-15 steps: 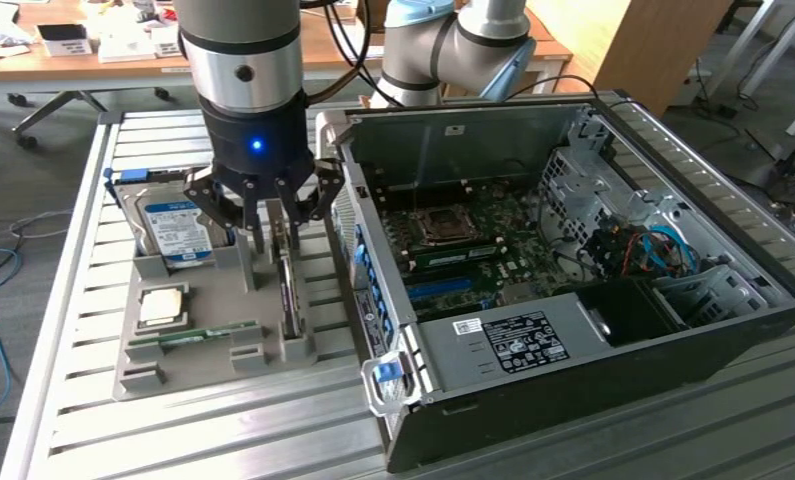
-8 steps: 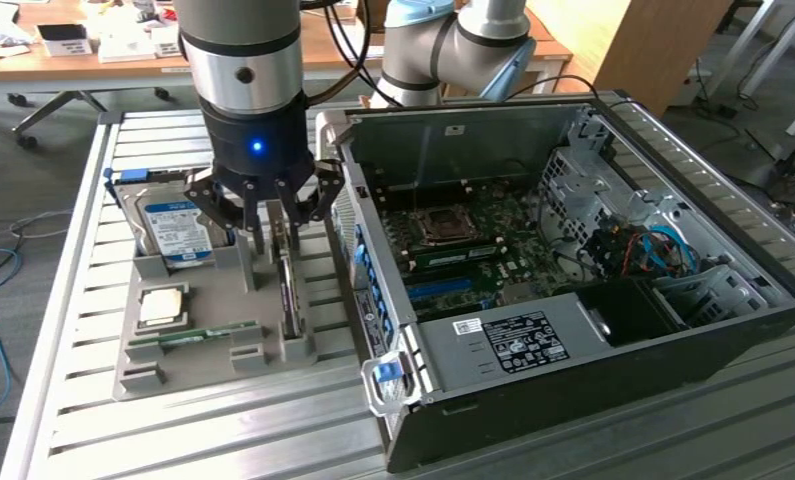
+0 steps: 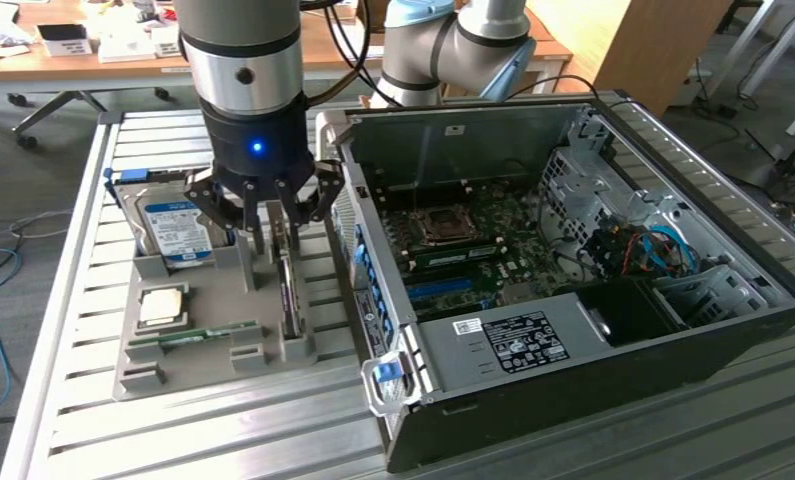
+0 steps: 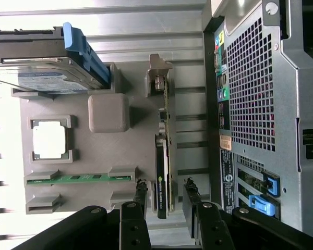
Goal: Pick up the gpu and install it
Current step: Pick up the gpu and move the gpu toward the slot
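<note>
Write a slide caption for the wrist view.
Open end effector straddles the gpu, which stands on edge in its gray tray beside the computer case.

Tool [image 4: 165, 190] spread astride the gpu [image 4: 161, 166], card edgewise in grey tray [image 4: 83, 148], computer case [image 4: 250, 104] beside

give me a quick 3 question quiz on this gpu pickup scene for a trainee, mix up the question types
1. Which part is the hand straddling?
2. True or false: the gpu lies flat in the gray tray.
3. The hand's jaws are: A open, B shut on the card, C shut on nothing.
Key: 1 the gpu; 2 false, it stands on edge in the gray tray; 3 A.
</note>
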You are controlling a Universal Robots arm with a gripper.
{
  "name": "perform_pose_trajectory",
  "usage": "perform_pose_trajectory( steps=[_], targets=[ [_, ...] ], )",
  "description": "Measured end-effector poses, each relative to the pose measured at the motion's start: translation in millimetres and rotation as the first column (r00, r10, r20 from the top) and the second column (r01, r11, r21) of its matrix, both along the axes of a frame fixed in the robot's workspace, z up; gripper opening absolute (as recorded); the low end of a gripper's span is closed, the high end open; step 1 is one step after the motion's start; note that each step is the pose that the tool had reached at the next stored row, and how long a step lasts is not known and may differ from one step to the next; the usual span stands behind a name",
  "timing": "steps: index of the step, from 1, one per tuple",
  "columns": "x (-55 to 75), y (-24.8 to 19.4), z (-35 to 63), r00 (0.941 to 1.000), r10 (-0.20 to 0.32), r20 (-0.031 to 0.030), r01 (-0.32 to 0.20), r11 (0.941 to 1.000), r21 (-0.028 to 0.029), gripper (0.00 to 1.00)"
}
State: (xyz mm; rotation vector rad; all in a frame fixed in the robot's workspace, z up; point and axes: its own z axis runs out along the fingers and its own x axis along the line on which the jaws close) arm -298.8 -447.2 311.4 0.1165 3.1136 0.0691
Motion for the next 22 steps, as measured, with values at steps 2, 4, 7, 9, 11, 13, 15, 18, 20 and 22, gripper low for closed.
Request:
perform_pose_trajectory(
  steps=[2,4,7,9,11,13,15,18,20,22],
  targets=[
    [0.0,0.0,-0.4,1.0,0.0,0.0,0.0,1.0,-0.0001,0.42],
    [0.0,0.0,-0.8,1.0,0.0,-0.0001,0.0,1.0,-0.0002,0.42],
    [0.0,0.0,-1.7,1.0,0.0,-0.0001,0.0,1.0,-0.0001,0.42],
    [0.0,0.0,-2.6,1.0,0.0,0.0,0.0,1.0,-0.0001,0.42],
    [0.0,0.0,-3.6,1.0,0.0,-0.0001,0.0,1.0,-0.0002,0.42],
    [0.0,0.0,-4.5,1.0,0.0,-0.0001,0.0,1.0,-0.0002,0.42],
    [0.0,0.0,-4.5,1.0,0.0,-0.0002,0.0,1.0,-0.0003,0.42],
    [0.0,0.0,-4.6,1.0,0.0,-0.0001,0.0,1.0,-0.0002,0.42],
    [0.0,0.0,-5.1,1.0,0.0,0.0,0.0,1.0,0.0,0.42],
    [0.0,0.0,-6.3,1.0,0.0,0.0001,0.0,1.0,0.0,0.42]
  ],
)
